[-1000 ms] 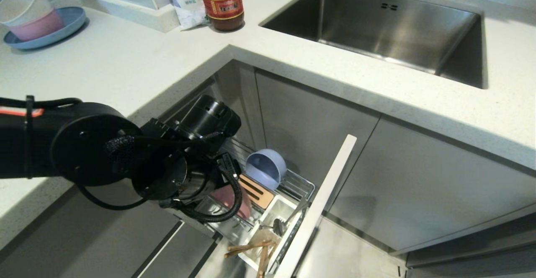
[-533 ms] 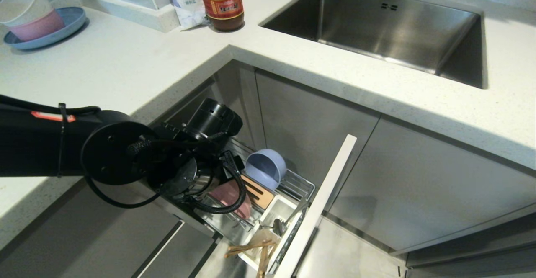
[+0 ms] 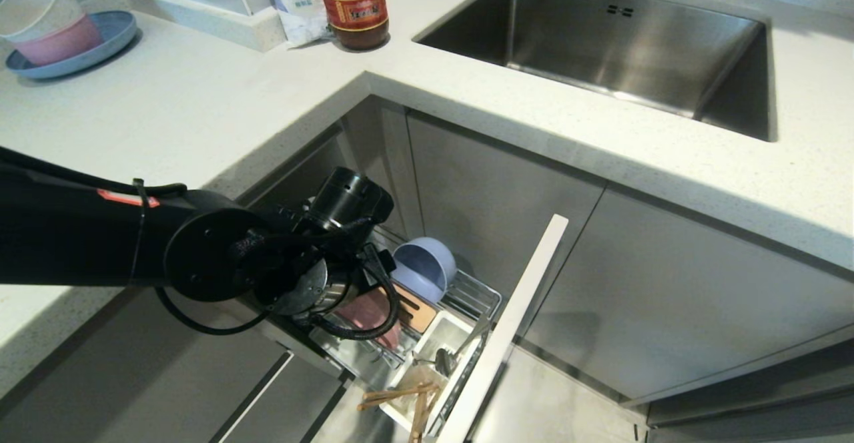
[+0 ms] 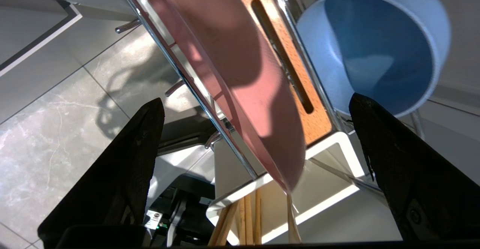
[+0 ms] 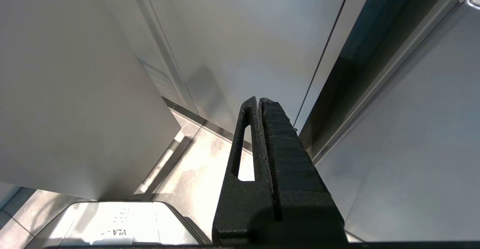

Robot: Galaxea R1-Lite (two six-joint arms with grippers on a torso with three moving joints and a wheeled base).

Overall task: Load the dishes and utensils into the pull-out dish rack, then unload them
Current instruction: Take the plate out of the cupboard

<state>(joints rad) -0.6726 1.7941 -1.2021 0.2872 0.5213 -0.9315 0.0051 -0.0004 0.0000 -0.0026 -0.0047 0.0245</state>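
Left gripper [image 4: 255, 102] spread wide (nothing held) — straddling racked plate [image 4: 240, 72].

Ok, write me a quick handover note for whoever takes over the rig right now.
Left end effector: open, astride the pink plate standing in the pull-out dish rack, not gripping.
Right end effector: shut, parked by the cabinets.
Blue bowl sits in the rack; chopsticks and spoon in the white cup.
Fork not made out.
Loading looks done; unloading remains.
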